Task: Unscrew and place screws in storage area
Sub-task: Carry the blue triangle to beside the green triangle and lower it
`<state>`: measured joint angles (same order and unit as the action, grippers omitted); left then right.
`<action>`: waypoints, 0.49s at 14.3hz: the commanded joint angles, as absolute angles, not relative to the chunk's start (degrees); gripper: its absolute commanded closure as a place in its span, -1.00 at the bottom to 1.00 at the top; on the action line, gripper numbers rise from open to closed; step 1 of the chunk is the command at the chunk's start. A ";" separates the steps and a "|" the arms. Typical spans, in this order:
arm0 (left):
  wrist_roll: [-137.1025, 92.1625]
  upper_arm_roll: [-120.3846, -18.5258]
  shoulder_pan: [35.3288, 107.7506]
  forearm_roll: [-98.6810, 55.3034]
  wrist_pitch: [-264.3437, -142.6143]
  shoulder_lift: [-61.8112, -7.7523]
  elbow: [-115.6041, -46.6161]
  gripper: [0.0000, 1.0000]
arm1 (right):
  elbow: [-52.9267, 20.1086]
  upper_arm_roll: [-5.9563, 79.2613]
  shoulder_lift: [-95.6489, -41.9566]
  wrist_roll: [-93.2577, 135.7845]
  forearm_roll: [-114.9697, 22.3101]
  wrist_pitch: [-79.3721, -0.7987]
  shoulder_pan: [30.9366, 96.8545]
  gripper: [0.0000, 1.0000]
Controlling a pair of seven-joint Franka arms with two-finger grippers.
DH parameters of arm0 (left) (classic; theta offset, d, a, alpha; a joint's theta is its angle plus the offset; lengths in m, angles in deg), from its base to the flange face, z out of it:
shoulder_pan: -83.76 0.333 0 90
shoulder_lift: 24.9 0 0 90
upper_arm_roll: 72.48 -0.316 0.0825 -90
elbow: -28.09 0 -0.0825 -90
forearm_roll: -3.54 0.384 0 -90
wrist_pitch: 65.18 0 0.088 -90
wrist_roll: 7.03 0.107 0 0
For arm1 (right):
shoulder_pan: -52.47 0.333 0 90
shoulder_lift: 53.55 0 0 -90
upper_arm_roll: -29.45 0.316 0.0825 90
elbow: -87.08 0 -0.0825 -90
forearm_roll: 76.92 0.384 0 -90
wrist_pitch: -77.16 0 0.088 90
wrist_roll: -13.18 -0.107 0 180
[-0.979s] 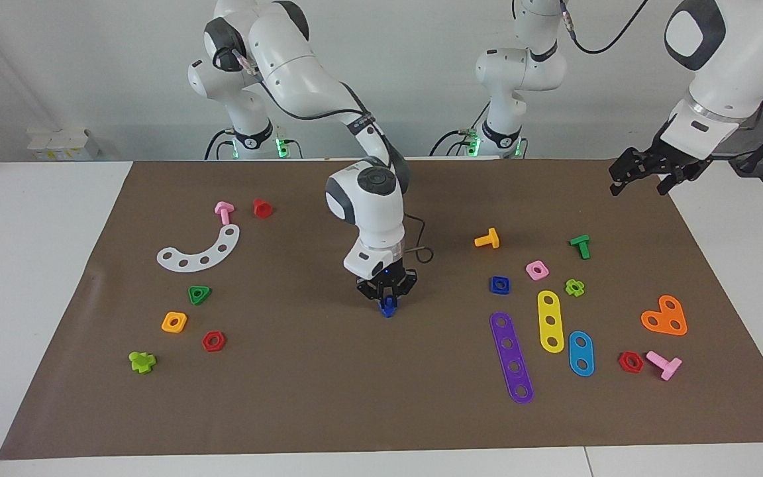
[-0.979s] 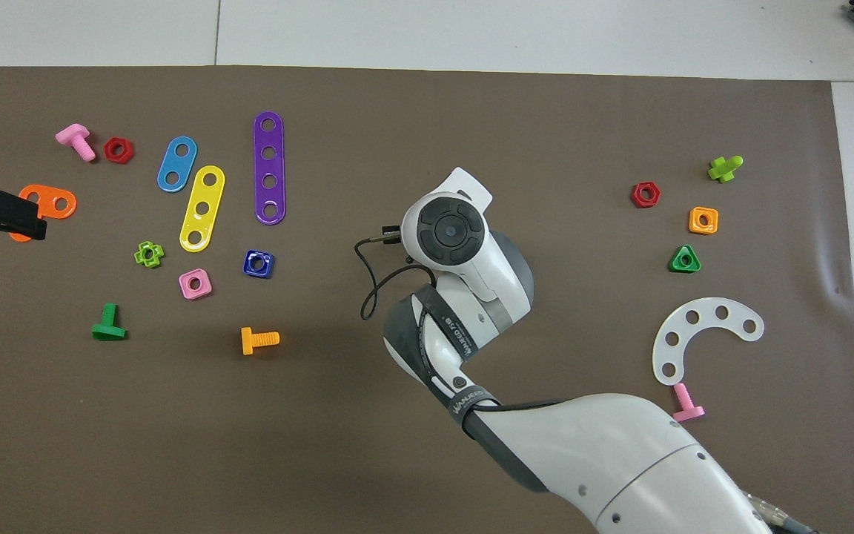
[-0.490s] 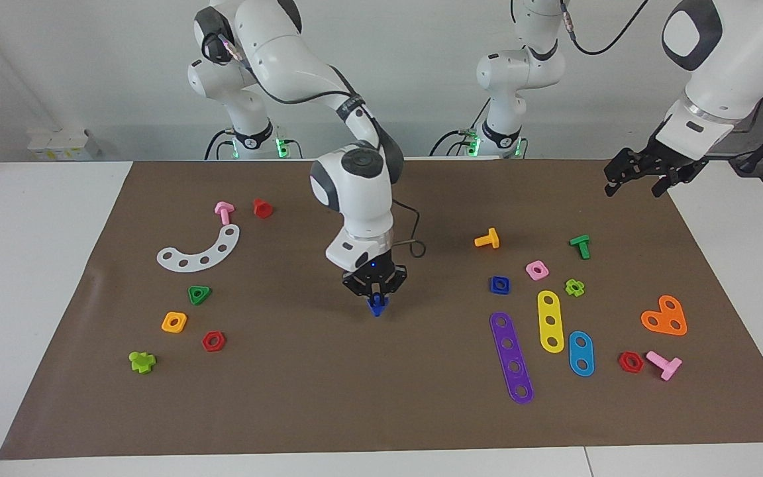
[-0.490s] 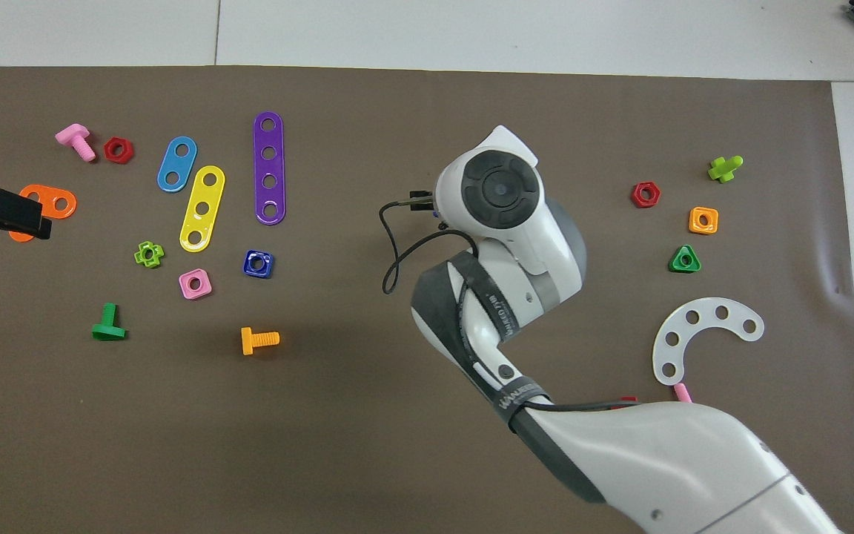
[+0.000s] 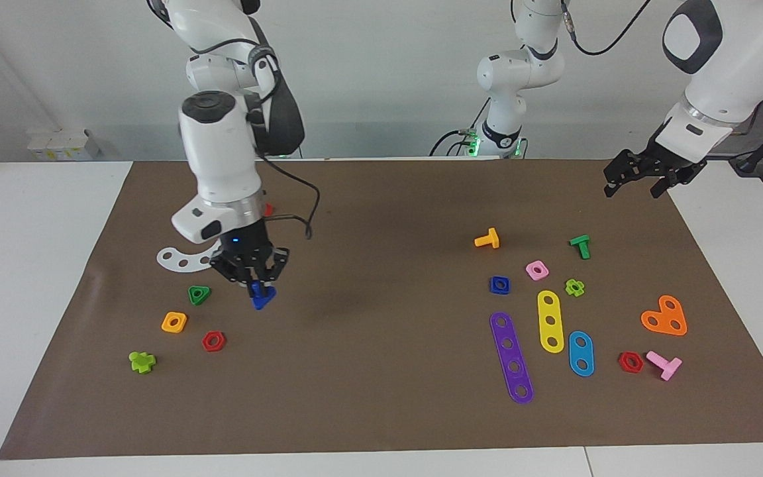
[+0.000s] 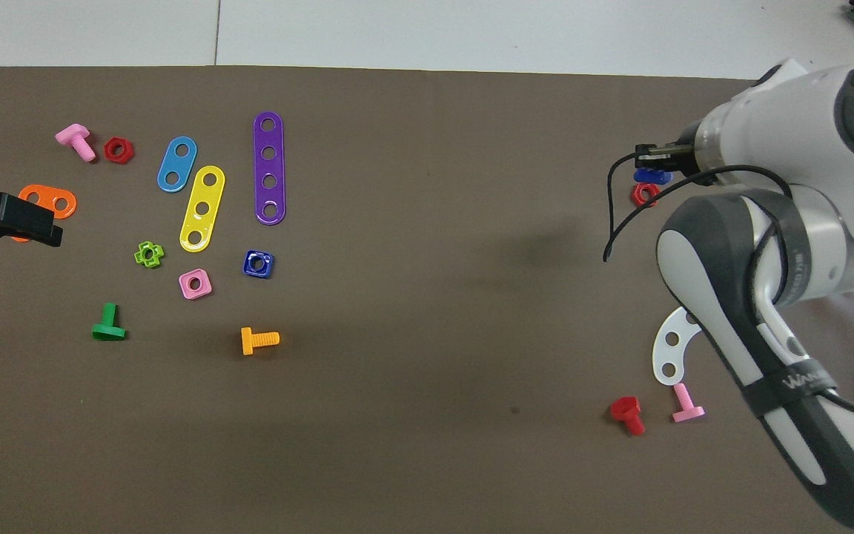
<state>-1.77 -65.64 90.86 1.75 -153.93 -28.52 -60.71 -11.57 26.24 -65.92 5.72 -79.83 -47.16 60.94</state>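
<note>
One dark-blue screw [image 5: 261, 298] hangs clenched in my right gripper [image 5: 257, 286], at left-centre of the facing view, over the storage area [image 5: 222, 315] beside the green triangle nut [image 5: 199, 295], orange square nut [image 5: 174, 322] and red hexagon nut [image 5: 213, 341]. I judge the unscrewing done, since the blue square nut [image 5: 499, 285] lies loose at right-centre; lowering and letting go remain. My left gripper [image 5: 640, 173] waits spread wide at upper right. Everything is glossy moulded plastic: a triangular bolt head on a short stem, flat perforated strips [image 5: 511, 357], all on a matte brown mat [image 5: 368, 371].
</note>
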 commanded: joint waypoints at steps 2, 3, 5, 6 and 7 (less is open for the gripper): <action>-3.94 -64.66 91.15 5.37 -158.60 -24.64 -67.70 -1.00 | -23.82 27.43 -63.04 11.15 -76.40 -54.30 56.34 1.00; -5.43 -64.66 90.44 6.34 -158.79 -24.63 -67.97 -1.00 | -26.10 27.43 -63.48 11.16 -76.22 -57.02 55.99 1.00; -7.72 -64.75 88.68 7.66 -158.79 -24.72 -67.80 -1.00 | -31.81 27.43 -64.35 10.72 -76.22 -65.44 55.72 1.00; -7.73 -64.66 88.59 7.67 -158.70 -24.81 -67.63 -1.00 | -33.49 27.43 -65.14 10.63 -76.04 -68.36 55.64 1.00; -7.82 -64.75 88.07 7.67 -158.70 -24.90 -67.80 -1.00 | -34.64 27.43 -66.02 10.54 -75.95 -70.39 55.55 1.00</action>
